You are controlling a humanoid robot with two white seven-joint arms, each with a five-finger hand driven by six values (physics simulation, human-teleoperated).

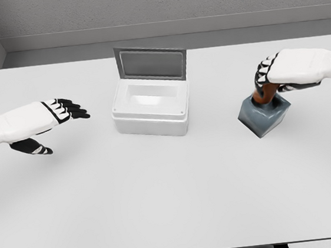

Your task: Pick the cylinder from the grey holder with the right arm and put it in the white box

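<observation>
1. right hand (272, 77), white shell with black finger segments: reaches in from the right edge, fingers curled down around the top of the cylinder; by the look of it the grasp is made or being made.
2. reddish-brown cylinder (265, 94): short length visible between hand and holder, lower end seated in the holder; not lifted clear.
3. dark grey block-shaped holder (265, 116): appears tilted, one corner toward the camera, on the table's right side, well apart from the box.
4. white rectangular box with hinged grey lid (150, 109): lid upright at the back, interior shows nothing inside.
5. left hand (47, 121): hovers at the table's left, fingers extended, holding nothing.
6. white table (174, 206).
7. progress, judged: early; extraction, carry and release into the box remain.
</observation>
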